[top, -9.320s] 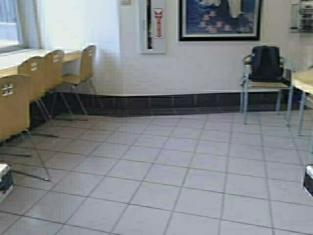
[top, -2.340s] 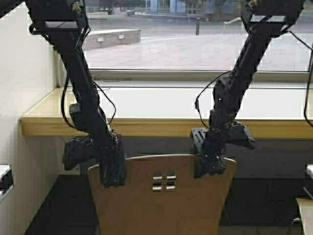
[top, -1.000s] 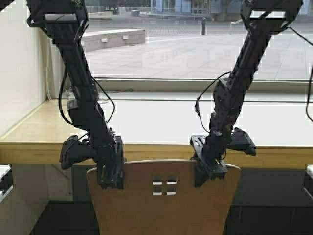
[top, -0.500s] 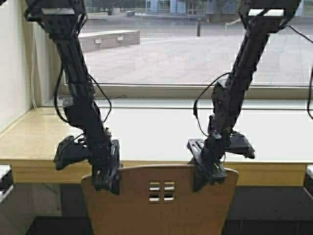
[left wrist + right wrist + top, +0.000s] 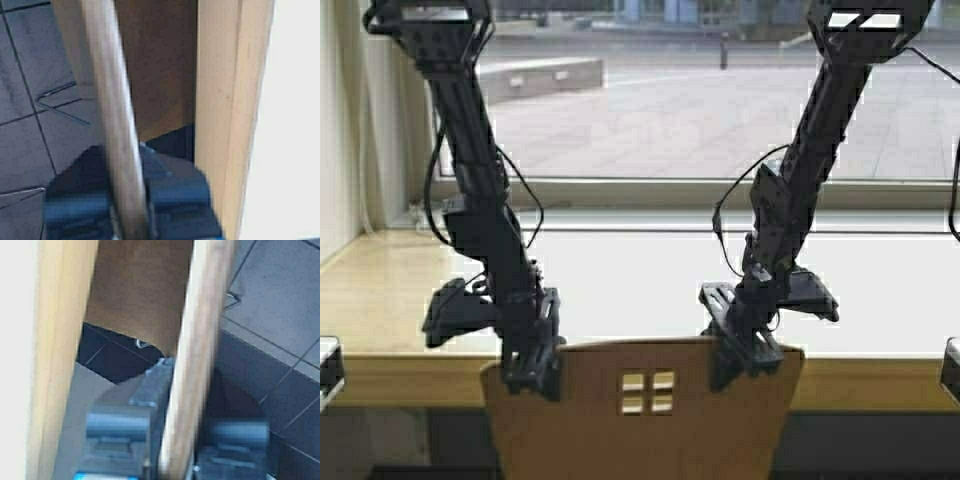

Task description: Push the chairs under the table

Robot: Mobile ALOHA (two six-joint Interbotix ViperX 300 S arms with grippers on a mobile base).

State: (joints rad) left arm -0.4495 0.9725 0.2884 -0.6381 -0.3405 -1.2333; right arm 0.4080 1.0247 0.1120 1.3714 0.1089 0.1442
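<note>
High view: both end effectors, left (image 5: 532, 375) and right (image 5: 745, 362), are clamping the chair (image 5: 642, 420) backrest's top edge, right at the table (image 5: 410, 380) front. Wrist views: the left end effector (image 5: 131, 220) and the right (image 5: 175, 455) are each straddling that edge (thin, slippery); uneven pushing could be twisting the chair, jamming the backrest against the table.

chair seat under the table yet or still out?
Partly in. Wrist views show the chair seat beneath the table edge; backrest remains just outside.
</note>
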